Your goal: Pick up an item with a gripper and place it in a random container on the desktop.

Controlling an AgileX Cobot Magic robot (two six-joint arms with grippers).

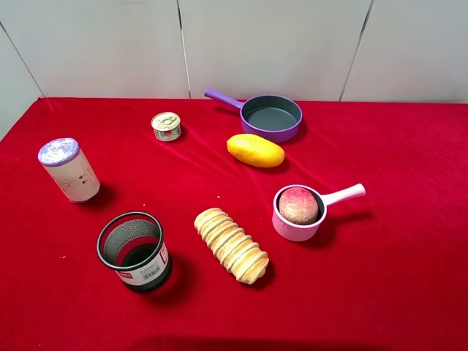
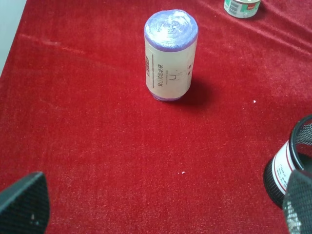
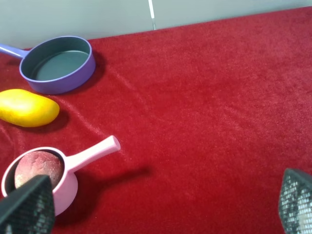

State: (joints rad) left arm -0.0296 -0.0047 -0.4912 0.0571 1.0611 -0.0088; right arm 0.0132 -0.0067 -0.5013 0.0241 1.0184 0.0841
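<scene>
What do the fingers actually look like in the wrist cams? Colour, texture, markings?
Only fingertips show. Left gripper: black wedge-shaped fingers with a fine dotted, mesh-like grip texture. Right gripper: the same black textured fingers. No cables, logos or arm links are visible in any view.

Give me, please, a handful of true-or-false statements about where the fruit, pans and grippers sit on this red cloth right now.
1. The round pinkish-red peach-like fruit sits inside the small pale pink saucepan. True.
2. The wider purple pan holds the elongated yellow mango. False: the pan is empty; the mango lies on the red velvety cloth beside it.
3. The right gripper grips the saucepan's handle. False: it is open and touches nothing.
4. The black mesh cup stands upright. True.
5. The left gripper is open. True.
</scene>
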